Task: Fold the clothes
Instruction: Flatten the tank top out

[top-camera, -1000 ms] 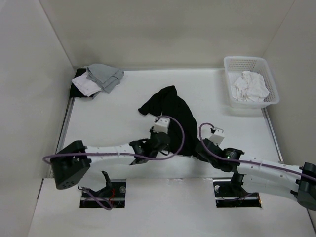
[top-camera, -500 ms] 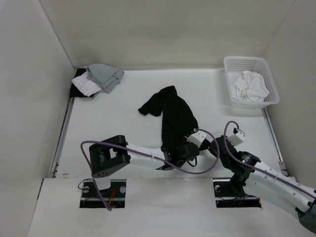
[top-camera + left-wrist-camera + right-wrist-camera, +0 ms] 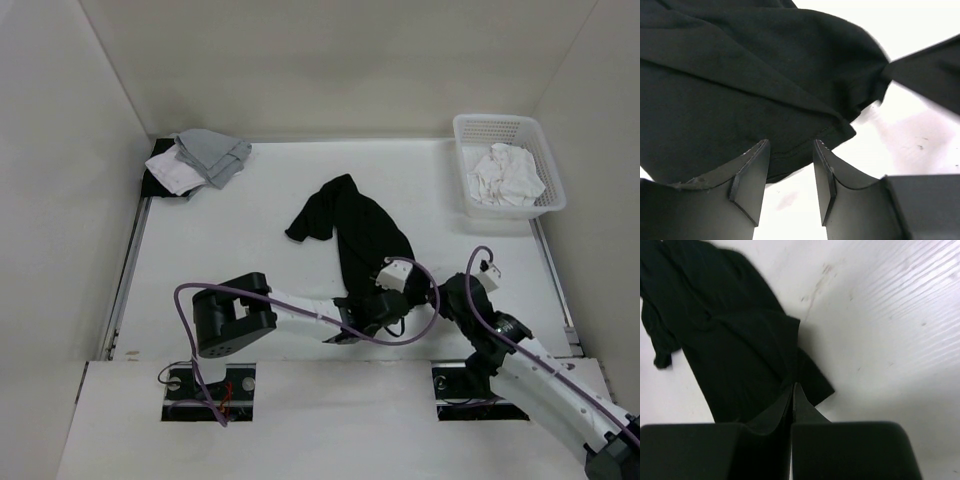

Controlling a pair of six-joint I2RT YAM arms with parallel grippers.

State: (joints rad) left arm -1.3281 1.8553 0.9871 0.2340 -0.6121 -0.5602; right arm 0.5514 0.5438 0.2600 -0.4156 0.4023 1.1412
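Hazard: table point(image 3: 230, 250) carries black top point(image 3: 355, 230) crumpled, layers overlapped; closing on wrong layer, or short of hem, would drag garment into worse bunch. Top lies mid-table, near end toward arms. Right gripper point(image 3: 792, 386) closed, pinching near corner. Left gripper point(image 3: 791, 146) fingers apart, nothing clamped; hem just beyond tips, in line with gap.
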